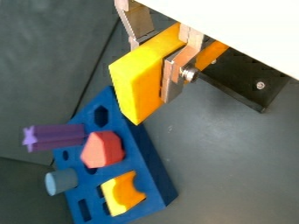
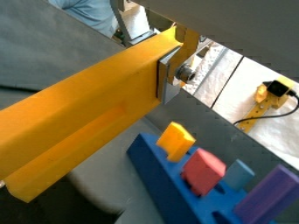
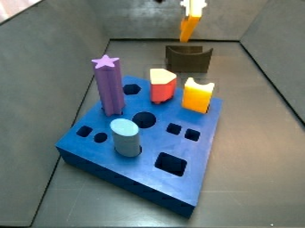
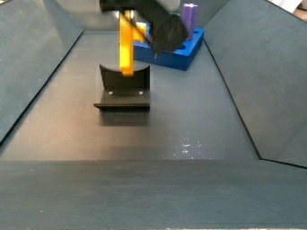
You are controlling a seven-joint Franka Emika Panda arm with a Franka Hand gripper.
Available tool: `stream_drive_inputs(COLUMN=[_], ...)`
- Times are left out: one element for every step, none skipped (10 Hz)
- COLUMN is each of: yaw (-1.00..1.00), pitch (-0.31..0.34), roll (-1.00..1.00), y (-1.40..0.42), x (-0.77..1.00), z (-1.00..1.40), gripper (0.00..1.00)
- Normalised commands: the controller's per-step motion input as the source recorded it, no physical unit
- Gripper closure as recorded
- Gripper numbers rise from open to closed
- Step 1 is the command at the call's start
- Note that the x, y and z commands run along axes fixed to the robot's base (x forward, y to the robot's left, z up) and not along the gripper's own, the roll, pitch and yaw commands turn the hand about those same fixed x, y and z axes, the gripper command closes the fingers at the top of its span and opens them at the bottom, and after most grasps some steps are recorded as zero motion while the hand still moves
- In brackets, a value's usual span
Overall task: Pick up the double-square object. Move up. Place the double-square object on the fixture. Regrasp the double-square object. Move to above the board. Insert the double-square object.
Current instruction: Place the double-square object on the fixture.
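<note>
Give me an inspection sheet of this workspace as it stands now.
Surface: dark grey floor, walled on its sides.
Job's things: double-square object held upright over the fixture; whether they touch is unclear. Board apart from both.
Clutter: purple star peg, red-orange peg, notched yellow-orange block, pale blue cylinder, all in the board.
Gripper: gripper shut on the bar's upper end.
Cables: black cable outside the pen.
Surroundings: person in a blue shirt and a table outside the pen.

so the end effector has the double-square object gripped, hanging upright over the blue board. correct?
Not over the board. The end effector does grip the double-square object, upright, but it hangs above the fixture, behind the board. One side view shows this; the other one has the bar's lower end at the fixture.
</note>
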Motion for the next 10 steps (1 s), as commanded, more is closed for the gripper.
stream_drive_inputs(yaw=[-0.10, -0.06, -0.03, 0.00, 0.02, 0.04, 0.05, 0.05, 0.05, 0.05], pitch=[-0.094, -0.115, -0.127, -0.126, -0.124, -0.107, -0.100, -0.098, -0.095, -0.093], roll=[-0.19, -0.14, -0.11, -0.08, -0.08, -0.08, -0.07, -0.07, -0.07, -0.07], y=[0.11, 0.10, 0.08, 0.05, 0.04, 0.01, 0.01, 0.00, 0.00, 0.00], x=[0.11, 0.11, 0.10, 0.07, 0.06, 0.05, 0.03, 0.03, 0.02, 0.02], z=[-1.00, -1.00, -0.88, -0.63, -0.51, -0.27, -0.23, -0.22, -0.22, -0.21], gripper=[1.00, 1.00, 1.00, 1.00, 1.00, 1.00, 1.00, 1.00, 1.00, 1.00])
